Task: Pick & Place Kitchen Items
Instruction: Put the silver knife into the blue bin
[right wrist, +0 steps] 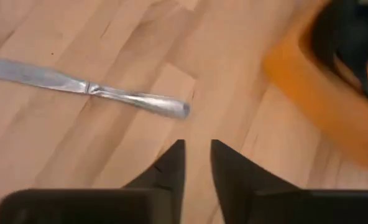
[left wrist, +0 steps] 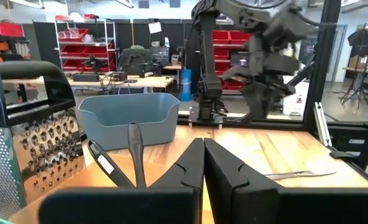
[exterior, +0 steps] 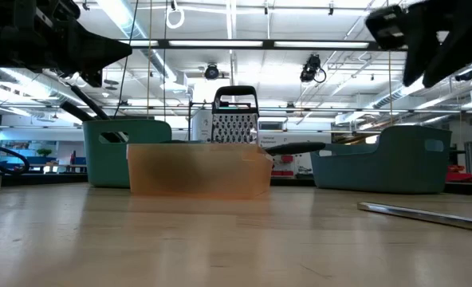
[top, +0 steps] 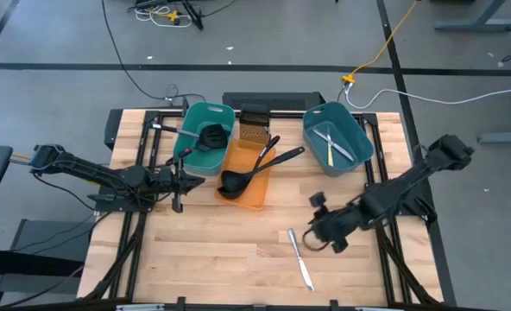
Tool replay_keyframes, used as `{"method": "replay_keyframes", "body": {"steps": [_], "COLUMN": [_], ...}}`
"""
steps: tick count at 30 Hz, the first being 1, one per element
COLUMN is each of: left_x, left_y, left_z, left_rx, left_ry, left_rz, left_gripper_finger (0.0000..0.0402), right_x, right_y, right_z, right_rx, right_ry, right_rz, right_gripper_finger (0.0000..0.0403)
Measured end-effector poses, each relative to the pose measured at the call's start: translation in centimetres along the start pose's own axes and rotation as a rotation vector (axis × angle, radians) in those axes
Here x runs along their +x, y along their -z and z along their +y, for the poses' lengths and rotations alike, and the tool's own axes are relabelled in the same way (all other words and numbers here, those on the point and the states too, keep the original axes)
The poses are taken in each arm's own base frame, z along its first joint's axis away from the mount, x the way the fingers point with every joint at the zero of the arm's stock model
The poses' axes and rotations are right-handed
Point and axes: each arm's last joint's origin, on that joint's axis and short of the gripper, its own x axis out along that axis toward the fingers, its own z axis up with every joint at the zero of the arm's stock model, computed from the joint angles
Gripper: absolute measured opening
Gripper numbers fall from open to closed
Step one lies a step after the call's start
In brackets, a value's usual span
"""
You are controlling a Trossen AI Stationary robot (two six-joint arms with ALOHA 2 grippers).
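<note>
A silver knife [top: 300, 257] lies flat on the table [top: 221, 250], near the right end effector [top: 318, 238], whose fingers are slightly apart. Black ladles [top: 242, 173] fill the orange tub [top: 260, 197]. The left end effector [top: 186, 180] is closed, empty

Shiny metal knife [right wrist: 87, 88]; matt wood table [top: 221, 250]

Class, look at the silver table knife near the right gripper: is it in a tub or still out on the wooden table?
Out. The silver table knife lies flat on the bare wooden table, apart from the orange tub, with the right gripper beside its handle end, not holding it.
</note>
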Motion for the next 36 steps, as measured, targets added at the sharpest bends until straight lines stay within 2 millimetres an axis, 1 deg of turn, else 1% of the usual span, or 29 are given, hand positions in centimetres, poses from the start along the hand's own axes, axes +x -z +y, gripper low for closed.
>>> {"method": "replay_keyframes", "body": {"steps": [4,6,10,14,20,24,29,36], "left_x": [0.0,0.0,0.0,0.0,0.0,0.0,0.0,0.0], "left_y": [0.1,0.1,0.2,0.2,0.2,0.2,0.2,0.2], "left_z": [0.0,0.0,0.0,0.0,0.0,0.0,0.0,0.0], "left_rx": [-0.018,-0.018,-0.015,-0.013,-0.012,-0.008,-0.006,-0.006], "left_ry": [0.0,0.0,0.0,0.0,0.0,0.0,0.0,0.0], "left_rz": [0.006,0.01,0.016,0.02,0.021,0.021,0.02,0.02], "left_gripper_finger": [0.0008,0.0009,0.0013,0.001,0.0009,0.0013,0.0011,0.0012], "right_x": [1.2,2.0,4.1,6.3,8.6,9.4,10.1,10.5], "right_y": [-2.7,-3.7,-4.9,-5.1,-5.0,-4.9,-5.2,-4.7], "right_z": [0.2,0.4,0.5,0.4,1.1,1.4,1.8,2.1], "right_rx": [-0.187,-0.282,-0.383,-0.478,-0.641,-0.706,-0.773,-0.801], "right_ry": [-0.013,-0.031,-0.04,-0.073,-0.162,-0.189,-0.234,-0.301], "right_rz": [0.015,0.022,0.074,0.164,0.18,0.183,0.12,0.131], "right_gripper_finger": [0.0146,0.0173,0.0208,0.0214,0.021,0.021,0.021,0.021]}}
